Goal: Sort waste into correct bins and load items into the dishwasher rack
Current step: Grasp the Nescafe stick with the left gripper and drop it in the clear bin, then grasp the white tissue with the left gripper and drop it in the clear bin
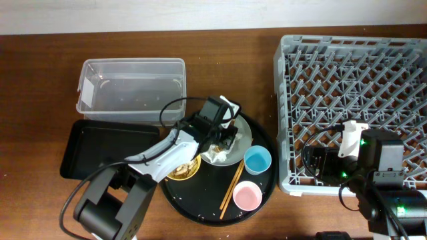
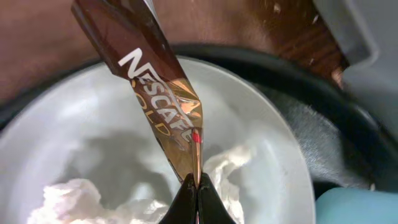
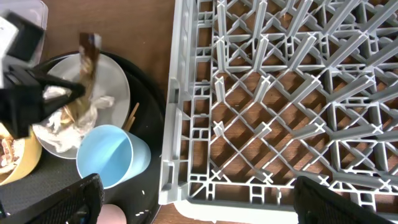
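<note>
Sorting waste | left gripper (image 2: 198, 184) jaws clamp wrapper (image 2: 158, 93) over plate (image 2: 267, 143) | right gripper (image 3: 199, 194) jaws apart | next: likely carry to clear tub (image 1: 130, 83)

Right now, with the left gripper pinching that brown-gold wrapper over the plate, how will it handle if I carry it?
Likely very light and floppy: the wrapper is a thin, creased foil strip. The left gripper pinches only one end, so it may sway when moved. Its glossy surface could slip from that narrow pinch.
</note>
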Available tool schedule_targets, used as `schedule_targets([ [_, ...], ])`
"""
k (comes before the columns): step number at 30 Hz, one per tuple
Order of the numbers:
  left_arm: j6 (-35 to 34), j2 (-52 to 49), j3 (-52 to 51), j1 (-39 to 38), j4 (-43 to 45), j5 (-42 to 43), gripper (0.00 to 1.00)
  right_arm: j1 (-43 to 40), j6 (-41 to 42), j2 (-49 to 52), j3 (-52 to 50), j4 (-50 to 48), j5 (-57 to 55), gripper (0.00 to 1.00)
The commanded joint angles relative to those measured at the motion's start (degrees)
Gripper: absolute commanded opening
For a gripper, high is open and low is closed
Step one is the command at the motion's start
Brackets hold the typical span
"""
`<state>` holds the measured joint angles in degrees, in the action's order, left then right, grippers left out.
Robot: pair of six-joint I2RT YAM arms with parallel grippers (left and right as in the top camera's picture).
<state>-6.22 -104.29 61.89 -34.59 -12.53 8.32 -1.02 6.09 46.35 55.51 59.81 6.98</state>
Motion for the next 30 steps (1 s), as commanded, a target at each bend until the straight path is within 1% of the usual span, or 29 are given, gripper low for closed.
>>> schedule_targets([
  [1,0.3,8.8,3.8,3.1,-1.0,-3.8,0.01,0.3,0.4,-0.2,1.0,0.0,0.3,0.98],
  [4,0.3,15.4,3.9,7.3,-1.4,-3.7,0.01,0.3,0.4,-0.2,1.0,0.0,0.3,0.98],
  [6,0.3,18.3,3.8,12.6,-1.5,-5.0,0.01,0.3,0.4,-0.2,1.0,0.0,0.3,0.98],
  [9,0.3,17.8,3.8,19.3,-1.4,-9.9,0.01,0.3,0.4,-0.2,1.0,0.0,0.3,0.98],
  [11,0.3,15.5,3.8,23.8,-1.0,-10.1,0.02,0.3,0.4,-0.2,1.0,0.0,0.3,0.98],
  [12,0.3,14.3,3.8,25.1,-0.5,-10.1,0.24,0.3,0.4,-0.2,1.0,0.0,0.3,0.98],
  [13,0.3,13.2,3.8,26.0,0.3,-10.0,0.49,0.3,0.4,-0.2,1.0,0.0,0.3,0.98],
  [14,0.3,13.0,3.8,26.2,0.8,-9.9,0.61,0.3,0.4,-0.2,1.0,0.0,0.3,0.98],
  [15,0.3,13.0,3.8,26.2,1.0,-9.0,0.65,0.3,0.4,-0.2,1.0,0.0,0.3,0.98],
  [16,0.3,13.3,3.9,26.0,0.9,-6.0,0.66,0.3,0.4,-0.2,1.0,0.0,0.3,0.98],
  [18,0.3,13.6,3.9,25.2,-1.1,1.2,0.66,0.3,0.4,-0.2,1.0,0.0,0.3,0.98],
  [19,0.3,13.6,3.8,23.8,-4.3,6.3,0.66,0.3,0.4,-0.2,1.0,0.0,0.3,0.98],
  [20,0.3,13.5,3.8,22.1,-7.0,7.4,0.66,0.3,0.4,-0.2,1.0,0.0,0.3,0.98],
  [21,0.3,13.5,3.8,19.5,-10.6,7.1,0.66,0.3,0.4,-0.2,1.0,0.0,0.3,0.99],
  [23,0.3,12.5,3.8,14.9,-14.3,6.4,0.67,0.3,0.4,-0.2,1.0,0.0,0.3,0.98],
  [27,0.3,7.1,3.8,8.0,-15.4,-1.5,0.68,0.3,0.4,-0.2,1.0,0.0,0.3,0.98],
  [30,0.3,0.5,3.8,5.7,-15.3,-5.7,0.69,0.3,0.4,-0.2,1.0,0.0,0.3,0.98],
])
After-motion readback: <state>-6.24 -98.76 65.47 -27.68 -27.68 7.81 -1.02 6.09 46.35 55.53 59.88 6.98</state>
